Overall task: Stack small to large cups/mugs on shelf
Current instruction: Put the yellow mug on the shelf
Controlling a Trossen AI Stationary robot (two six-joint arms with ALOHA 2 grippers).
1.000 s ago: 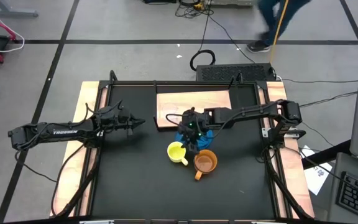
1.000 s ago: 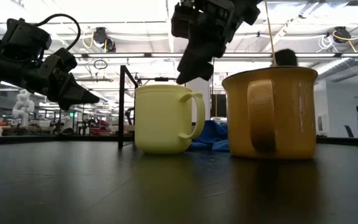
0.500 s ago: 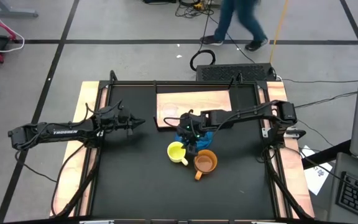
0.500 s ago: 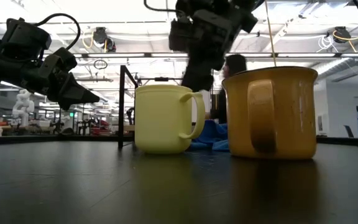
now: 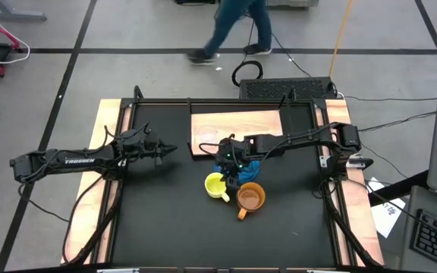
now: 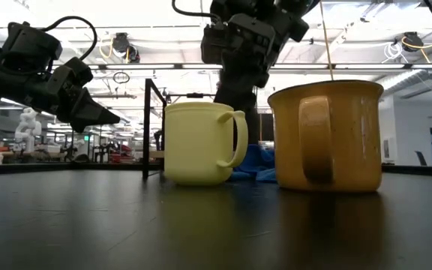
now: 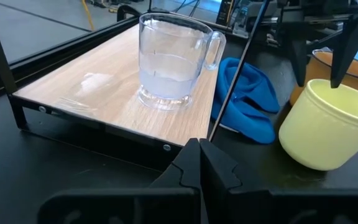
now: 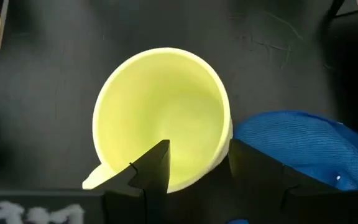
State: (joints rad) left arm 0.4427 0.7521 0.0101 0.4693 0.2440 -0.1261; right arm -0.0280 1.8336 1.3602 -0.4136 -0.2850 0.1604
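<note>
A yellow mug [image 5: 216, 184] and a larger orange-brown mug [image 5: 250, 198] stand upright on the black table, near a blue cloth [image 5: 253, 163]. A clear plastic cup [image 7: 169, 62] stands on the light-wood shelf [image 5: 234, 125]. My right gripper [image 8: 197, 155] is open and points down over the yellow mug [image 8: 160, 118]. One finger [image 8: 157, 158] is inside the mug and the other [image 8: 253, 165] outside, on either side of the wall facing the cloth. My left gripper [image 5: 169, 149] is shut and empty above the table's left part.
The shelf lies at the table's far middle, with bare board beside the clear cup. The blue cloth [image 7: 247, 99] lies between the shelf's near edge and the two mugs. A person walks on the floor beyond the table's far edge.
My right gripper has come down over the yellow mug until its fingers stand on either side of the mug's wall. The person beyond the table has walked toward the left.
</note>
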